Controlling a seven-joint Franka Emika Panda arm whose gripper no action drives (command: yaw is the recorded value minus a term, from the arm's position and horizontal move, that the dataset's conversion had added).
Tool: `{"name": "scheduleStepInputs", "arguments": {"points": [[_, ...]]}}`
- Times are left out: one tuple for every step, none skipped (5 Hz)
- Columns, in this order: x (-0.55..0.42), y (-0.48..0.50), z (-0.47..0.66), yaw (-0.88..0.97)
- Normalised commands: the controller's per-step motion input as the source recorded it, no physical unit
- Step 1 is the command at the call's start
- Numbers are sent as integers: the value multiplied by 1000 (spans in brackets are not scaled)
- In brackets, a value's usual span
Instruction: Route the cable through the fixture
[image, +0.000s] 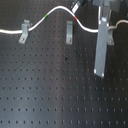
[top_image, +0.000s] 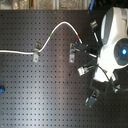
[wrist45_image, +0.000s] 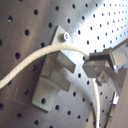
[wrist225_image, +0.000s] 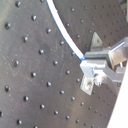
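Observation:
The white cable (image: 56, 9) comes in from the first exterior view's left and passes the left fixture (image: 24, 31). It arches up past its green band (image: 46, 16) and comes down to its red band (image: 76, 17). My gripper (image: 77, 10) is shut on the cable at its blue band, just above a third fixture. In the first wrist view the cable (wrist45_image: 35, 59) crosses over the top of that fixture (wrist45_image: 56, 75) and runs into my gripper (wrist45_image: 98, 65). The second wrist view shows my gripper (wrist225_image: 93, 64) shut on the cable (wrist225_image: 65, 31). The first two fixtures (top_image: 36, 51) (top_image: 73, 51) show in the second exterior view.
A grey metal bar (image: 102, 46) hangs down at the first exterior view's right, near the cable's far end (image: 120, 23). The black perforated board (image: 50, 95) lies under everything. The white robot body (top_image: 114, 35) fills the second exterior view's right. A small blue object (top_image: 1, 90) sits at the second exterior view's left edge.

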Motion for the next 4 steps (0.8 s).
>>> {"name": "scheduleStepInputs", "arguments": {"points": [[336, 25, -394, -100], [242, 22, -694, 0], [315, 59, -617, 0], [11, 17, -353, 0]]}}
